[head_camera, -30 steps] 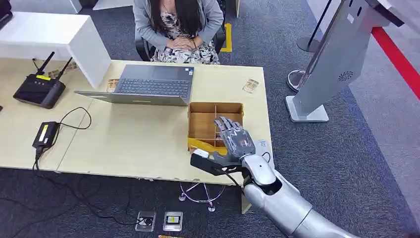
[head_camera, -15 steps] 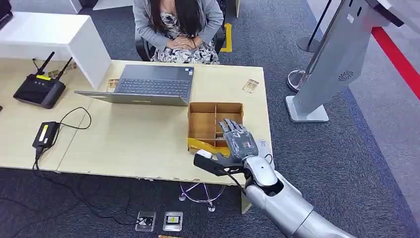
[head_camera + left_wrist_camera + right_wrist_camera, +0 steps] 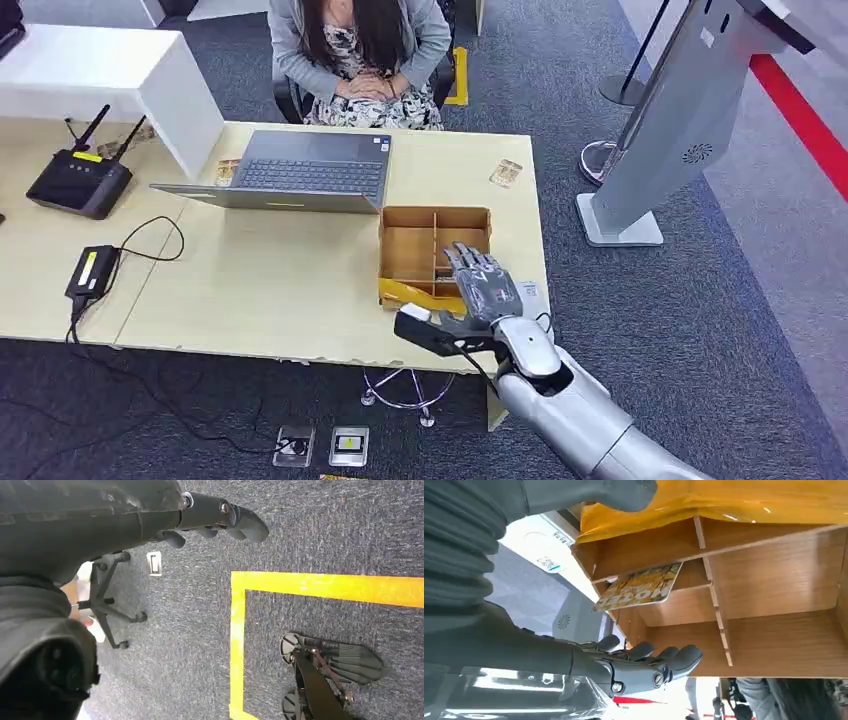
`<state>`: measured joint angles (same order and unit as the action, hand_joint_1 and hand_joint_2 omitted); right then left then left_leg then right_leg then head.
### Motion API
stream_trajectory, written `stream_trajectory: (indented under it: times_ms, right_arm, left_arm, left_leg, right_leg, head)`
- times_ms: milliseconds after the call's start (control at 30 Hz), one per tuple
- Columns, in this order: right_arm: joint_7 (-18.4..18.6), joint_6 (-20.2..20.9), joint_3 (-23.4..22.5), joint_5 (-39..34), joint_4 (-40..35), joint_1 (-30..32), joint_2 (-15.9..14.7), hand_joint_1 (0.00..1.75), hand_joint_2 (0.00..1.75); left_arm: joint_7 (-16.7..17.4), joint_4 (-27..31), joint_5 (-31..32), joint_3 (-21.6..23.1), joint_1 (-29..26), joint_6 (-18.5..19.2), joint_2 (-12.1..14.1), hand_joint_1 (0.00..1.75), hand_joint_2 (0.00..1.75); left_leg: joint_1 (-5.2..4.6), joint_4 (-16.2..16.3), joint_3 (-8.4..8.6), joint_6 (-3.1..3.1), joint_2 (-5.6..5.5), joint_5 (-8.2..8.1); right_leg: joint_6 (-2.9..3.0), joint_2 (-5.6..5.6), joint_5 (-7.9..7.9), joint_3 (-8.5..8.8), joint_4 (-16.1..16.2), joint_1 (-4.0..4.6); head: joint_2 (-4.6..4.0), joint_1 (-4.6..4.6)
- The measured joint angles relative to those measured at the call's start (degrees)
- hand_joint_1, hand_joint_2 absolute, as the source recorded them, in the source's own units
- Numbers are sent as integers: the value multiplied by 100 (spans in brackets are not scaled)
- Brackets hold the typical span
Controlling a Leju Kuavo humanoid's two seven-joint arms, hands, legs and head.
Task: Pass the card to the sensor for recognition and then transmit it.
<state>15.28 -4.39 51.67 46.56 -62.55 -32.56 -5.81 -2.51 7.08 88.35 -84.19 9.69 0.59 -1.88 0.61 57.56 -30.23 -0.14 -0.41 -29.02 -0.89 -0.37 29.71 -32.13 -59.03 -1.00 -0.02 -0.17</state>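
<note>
A yellow patterned card (image 3: 640, 586) leans tilted inside one compartment of the wooden divided box (image 3: 436, 214), whose partitions (image 3: 719, 610) show close in the right wrist view. My right hand (image 3: 483, 291) hovers over the box's near right compartments with fingers spread and thumb out to the left, holding nothing; its fingers (image 3: 649, 660) are apart from the card. A small black power adapter with a yellow label (image 3: 92, 272) lies at the table's left front on a cable. My left hand (image 3: 212, 515) hangs over the carpet, holding nothing.
A yellow plastic sleeve (image 3: 405, 292) lies at the box's near edge. An open laptop (image 3: 300, 172) faces a seated person (image 3: 360, 60). A black router (image 3: 78, 181), loose cards (image 3: 507, 172) and a grey kiosk (image 3: 670, 120) stand around.
My right hand has come down slightly over the box. Nothing else moved.
</note>
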Motion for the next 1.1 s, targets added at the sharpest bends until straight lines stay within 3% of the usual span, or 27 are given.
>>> stream_trajectory:
  times_ms: [733,1100]
  right_arm:
    - [-159,-13,0,-9,369,36,92,175,175]
    - [-20,-57,-98,68,236,136,79,175,175]
  left_arm:
    - [37,0,-63,-2,0,-107,-13,0,0]
    - [15,0,-7,-2,-3,-29,-28,0,0]
  left_leg:
    - [0,0,4,0,1,0]
    - [0,0,10,0,8,0]
  right_leg:
    - [1,2,-1,2,1,0]
    - [2,7,-3,5,1,0]
  head:
    - [0,0]
    - [0,0]
